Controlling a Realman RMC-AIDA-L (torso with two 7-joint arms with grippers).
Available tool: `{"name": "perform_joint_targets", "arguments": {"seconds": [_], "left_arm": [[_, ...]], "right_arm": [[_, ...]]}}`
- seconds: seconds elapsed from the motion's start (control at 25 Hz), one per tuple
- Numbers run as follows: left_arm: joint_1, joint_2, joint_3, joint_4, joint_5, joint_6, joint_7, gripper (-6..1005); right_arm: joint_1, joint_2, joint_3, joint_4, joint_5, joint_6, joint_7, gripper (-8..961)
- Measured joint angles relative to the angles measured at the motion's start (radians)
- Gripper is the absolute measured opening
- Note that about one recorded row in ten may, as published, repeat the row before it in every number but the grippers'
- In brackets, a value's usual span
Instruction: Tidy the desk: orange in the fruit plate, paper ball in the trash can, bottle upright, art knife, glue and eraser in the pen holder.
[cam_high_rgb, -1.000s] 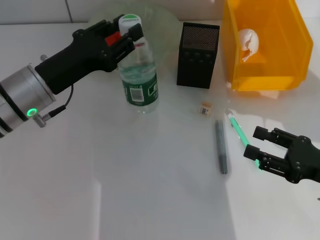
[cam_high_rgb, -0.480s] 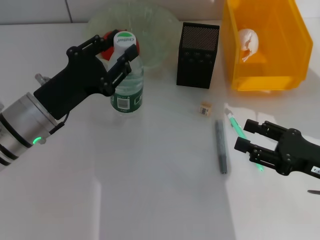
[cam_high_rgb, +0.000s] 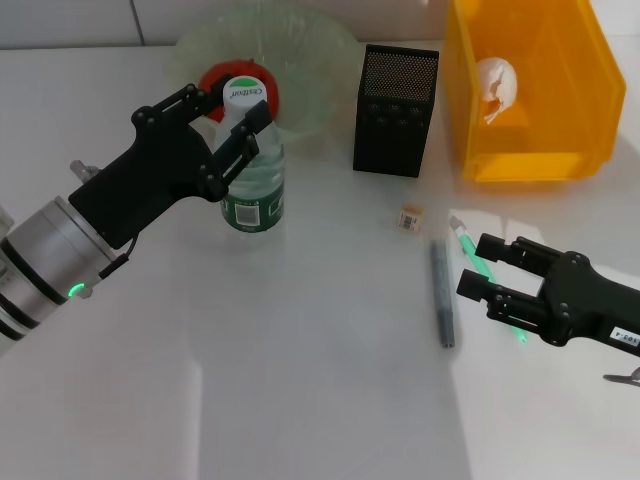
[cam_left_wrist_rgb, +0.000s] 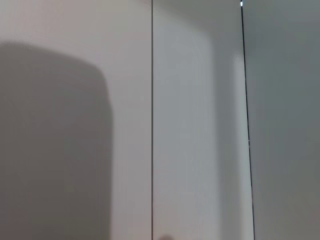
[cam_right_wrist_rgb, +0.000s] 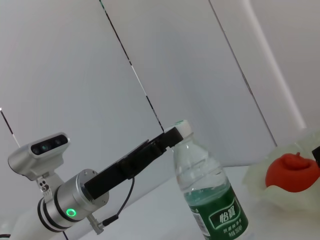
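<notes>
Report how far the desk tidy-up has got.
Done: orange in the fruit plate, paper ball in the trash can, bottle upright at the open left hand. Left: eraser and two pen-like items on the desk, near the open right hand, outside the pen holder.

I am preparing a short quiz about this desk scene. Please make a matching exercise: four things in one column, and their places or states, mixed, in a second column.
Things:
1. orange
2. paper ball
3. bottle
4. eraser

Places or states:
a. standing upright on the desk
b. in the trash can
c. in the fruit plate
d. on the desk in front of the pen holder

Pairs: 1-c, 2-b, 3-a, 4-d
</notes>
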Motion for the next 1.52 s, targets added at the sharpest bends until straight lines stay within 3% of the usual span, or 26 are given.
{"name": "perform_joint_targets", "arguments": {"seconds": [0.76, 0.88, 0.96, 1.04, 1.12, 1.2, 1.24, 1.32, 1.36, 1.4, 1.44, 1.52], "left_arm": [[0.008, -0.002, 0.015, -0.017, -0.002, 0.008, 0.026, 599], [0.011, -0.002, 0.012, -0.018, -0.003, 0.017, 0.027, 684], [0.019, -0.002, 0.005, -0.018, -0.009, 0.043, 0.026, 715], [0.067, 0.008, -0.002, 0.006, -0.091, 0.219, -0.085, 720], [0.073, 0.012, -0.002, 0.013, -0.1, 0.243, -0.114, 725], [0.088, 0.021, -0.002, 0.031, -0.113, 0.281, -0.17, 730], [0.103, 0.051, 0.004, 0.053, -0.106, 0.3, -0.244, 732], [0.106, 0.076, 0.013, 0.054, -0.081, 0.302, -0.269, 737], [0.106, 0.113, 0.018, 0.071, 0.014, 0.308, -0.302, 740], [0.106, 0.113, 0.018, 0.071, 0.014, 0.308, -0.302, 740], [0.102, 0.149, 0.014, 0.107, 0.151, 0.314, -0.344, 740], [0.1, 0.162, 0.009, 0.129, 0.226, 0.316, -0.368, 740]], "right_arm": [[0.001, 0.002, 0.0, 0.023, 0.0, 0.0, -0.017, 708], [0.0, 0.001, 0.0, 0.024, 0.0, 0.0, -0.019, 709], [-0.004, 0.001, 0.01, 0.025, 0.0, -0.007, -0.021, 709], [-0.007, 0.0, 0.02, 0.024, 0.0, -0.017, -0.021, 709], [-0.008, -0.002, 0.027, 0.022, 0.0, -0.026, -0.021, 709], [-0.01, -0.004, 0.047, 0.016, 0.0, -0.05, -0.02, 709], [-0.01, -0.005, 0.059, 0.008, 0.0, -0.065, -0.017, 709], [-0.012, -0.008, 0.087, -0.021, 0.0, -0.103, -0.001, 709], [-0.013, -0.012, 0.107, -0.086, -0.001, -0.132, 0.059, 709], [-0.013, -0.012, 0.107, -0.086, -0.001, -0.132, 0.059, 708], [-0.013, -0.016, 0.108, -0.209, -0.007, -0.154, 0.195, 708], [-0.01, -0.02, 0.106, -0.267, -0.008, -0.165, 0.263, 708]]}}
